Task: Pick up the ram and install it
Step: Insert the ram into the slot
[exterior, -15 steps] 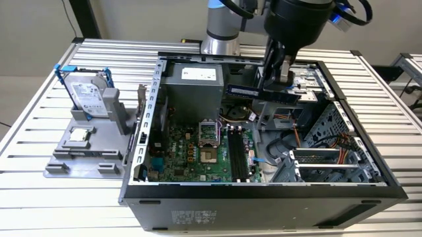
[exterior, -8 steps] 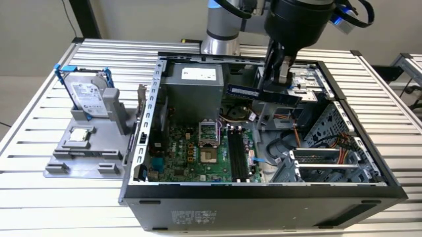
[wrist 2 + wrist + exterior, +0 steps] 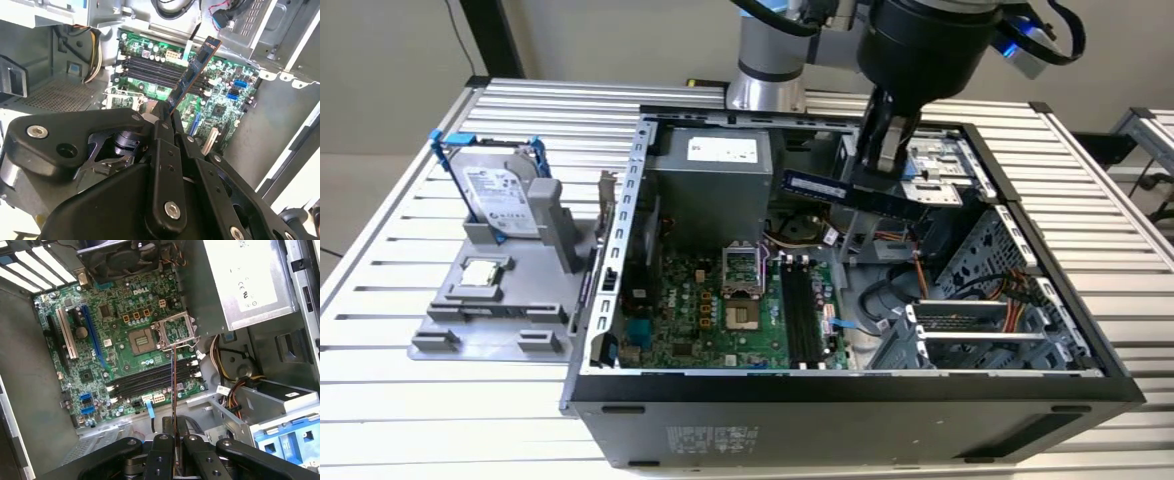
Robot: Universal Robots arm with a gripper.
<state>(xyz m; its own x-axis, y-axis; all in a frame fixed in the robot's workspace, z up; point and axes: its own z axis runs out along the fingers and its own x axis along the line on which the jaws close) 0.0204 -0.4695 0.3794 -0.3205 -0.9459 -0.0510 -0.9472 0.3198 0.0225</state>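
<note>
- A silver hard drive (image 3: pixel 500 190) in a blue frame stood upright in the grey stand (image 3: pixel 440 340) at the exterior view's left. It bore a white label whose print was too small to tell.
- A small square processor chip (image 3: pixel 480 272) lay flat on the same stand.
- The power supply (image 3: pixel 714 190) inside the open computer case (image 3: pixel 854 385) carried a white label.
- The ram (image 3: pixel 821 187) hung on edge above the case, clear of the motherboard (image 3: pixel 720 310) and its memory slots (image 3: pixel 801 310). Its long axis ran from the exterior view's left to right, dipping slightly rightward.
- The gripper (image 3: pixel 887 185) had its fingers clamped flat on the ram's two faces, towards its right end.
- In both wrist views the ram (image 3: pixel 195 70) (image 3: pixel 173 390) stuck out past the closed fingers (image 3: pixel 162 145) (image 3: pixel 162 445) towards the motherboard.
</note>
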